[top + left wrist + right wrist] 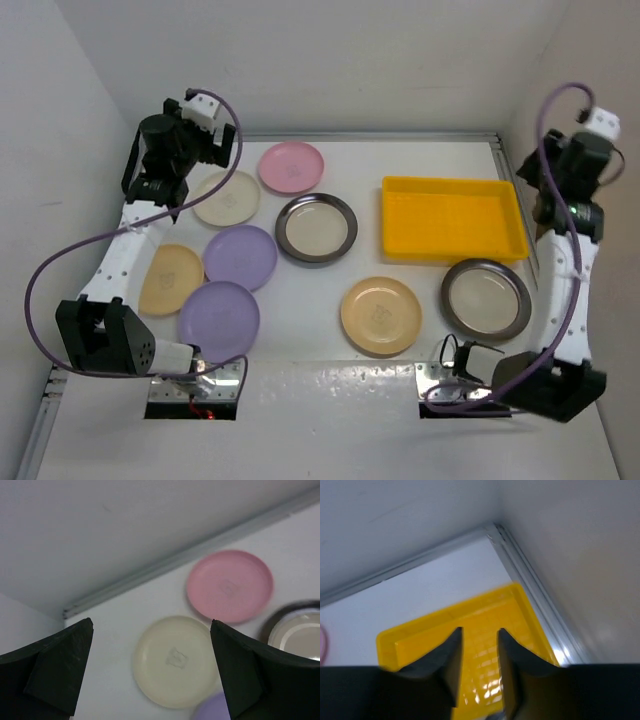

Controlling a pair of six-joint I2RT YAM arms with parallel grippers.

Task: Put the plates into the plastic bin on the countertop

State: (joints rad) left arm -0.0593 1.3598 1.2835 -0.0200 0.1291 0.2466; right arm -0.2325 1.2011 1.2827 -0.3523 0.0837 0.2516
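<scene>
1. Location: all eight plates are found lying flat on the table (300, 335), and none is in the bin (452, 218). The pink plate (291, 167), cream plate (226, 198), two lilac plates (240, 257) and one tan plate (171, 278) are grouped at the left. A steel plate (316, 228) lies at centre. The second tan plate (381, 316) and second steel plate (485, 297) lie just in front of the bin.
2. Grippers: the left gripper (151, 625) stands wide open and empty above the cream plate. The right gripper (479, 631) hangs over the bin with its jaws narrowly apart, and nothing is seen between them.
3. Handling (judgement): the coloured plates are judged light, stiff and probably plastic. The steel ones are judged somewhat heavier and slicker. None is judged fragile. On the glossy table a plate is likely to slide if pushed sideways.
4. Hold (judgement): only the raised rim is offered, since every plate lies flat. A pinch across the rim is advised, one finger inside the hollow and one outside under the lip. A side free of neighbours is to be chosen, as the rims in the left group lie touching or nearly so.
5. Orientation: each plate is round, so no long axis is recorded, and all hollows face up. The bin opens upward, and its long axis runs left to right across the top view, slightly skewed. It is judged too small for one layer, so stacking is expected.
</scene>
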